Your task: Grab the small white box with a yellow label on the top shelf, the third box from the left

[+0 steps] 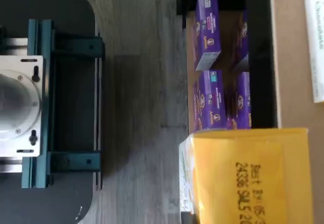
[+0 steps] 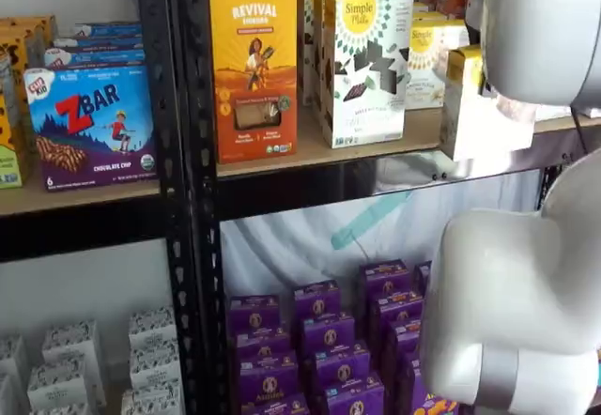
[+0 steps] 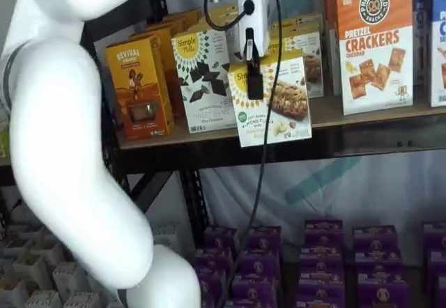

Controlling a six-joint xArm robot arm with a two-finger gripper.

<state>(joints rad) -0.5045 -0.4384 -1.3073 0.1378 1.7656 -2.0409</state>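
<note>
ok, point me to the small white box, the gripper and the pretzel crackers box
small white box (image 3: pixel 279 106): a shelf view, on its front panel by the baked-goods picture.
gripper (image 3: pixel 255 85): a shelf view, on the black finger against the box front.
pretzel crackers box (image 3: pixel 374 43): a shelf view, on its front face.

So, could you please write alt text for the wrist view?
The yellow top of the small white box fills one corner, printed with a best-by date. Beyond it, purple boxes sit on a lower level, with grey floor alongside.
</note>
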